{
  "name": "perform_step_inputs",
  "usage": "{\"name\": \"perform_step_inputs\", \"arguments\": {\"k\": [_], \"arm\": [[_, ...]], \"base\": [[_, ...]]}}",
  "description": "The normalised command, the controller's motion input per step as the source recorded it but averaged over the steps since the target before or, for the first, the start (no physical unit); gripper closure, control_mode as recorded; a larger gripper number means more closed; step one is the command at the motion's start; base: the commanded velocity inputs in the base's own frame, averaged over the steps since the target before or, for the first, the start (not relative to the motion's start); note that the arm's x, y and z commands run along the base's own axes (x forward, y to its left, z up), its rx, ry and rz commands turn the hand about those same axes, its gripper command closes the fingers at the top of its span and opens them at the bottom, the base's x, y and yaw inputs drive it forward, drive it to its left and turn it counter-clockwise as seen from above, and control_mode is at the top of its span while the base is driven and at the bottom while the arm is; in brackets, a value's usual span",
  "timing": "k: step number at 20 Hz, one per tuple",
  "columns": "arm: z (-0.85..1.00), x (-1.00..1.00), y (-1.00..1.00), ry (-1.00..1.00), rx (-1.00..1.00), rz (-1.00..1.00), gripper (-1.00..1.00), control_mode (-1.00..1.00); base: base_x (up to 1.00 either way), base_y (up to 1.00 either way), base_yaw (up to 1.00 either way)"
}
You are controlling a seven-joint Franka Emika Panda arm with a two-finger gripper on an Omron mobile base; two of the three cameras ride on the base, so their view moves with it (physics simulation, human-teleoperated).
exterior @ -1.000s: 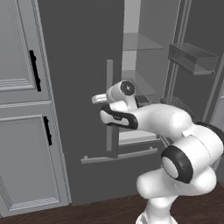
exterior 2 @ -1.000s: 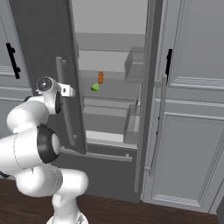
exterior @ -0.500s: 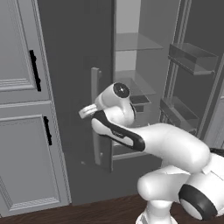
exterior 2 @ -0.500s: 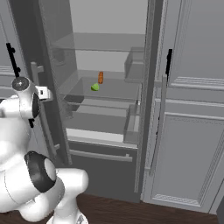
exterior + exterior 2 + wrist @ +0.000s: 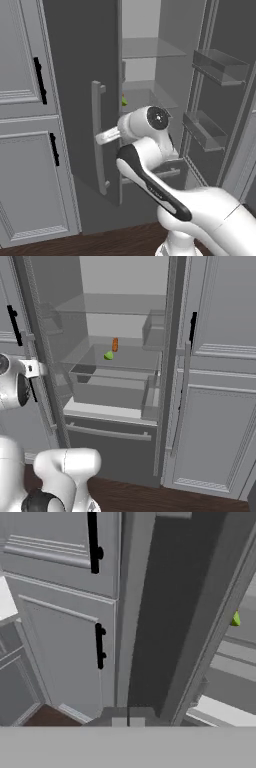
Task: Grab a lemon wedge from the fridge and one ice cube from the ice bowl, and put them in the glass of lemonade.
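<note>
Grey fridge (image 5: 80, 100) door handle (image 5: 98, 135) sits beside the closed fingers (image 5: 100, 137).

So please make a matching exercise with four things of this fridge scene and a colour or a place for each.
Things:
1. lemon wedge
2. carrot-like stick
3. cabinet handles
4. gripper

Descriptions:
A. black
B. orange, on the glass shelf
C. at the fridge door's bar handle
D. yellow-green, just in front of the stick

Pairs: 1-D, 2-B, 3-A, 4-C
</note>
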Motion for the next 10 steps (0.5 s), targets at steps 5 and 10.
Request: {"name": "perform_step_inputs", "arguments": {"k": [5,10], "arm": [[0.85,-0.26,-0.77,0.06,0.12,-0.07,1.0,-1.0],[0.68,0.01,-0.92,0.21,0.05,-0.05,1.0,-1.0]], "base": [[0.0,0.0,0.0],[0.0,0.0,0.0]]}}
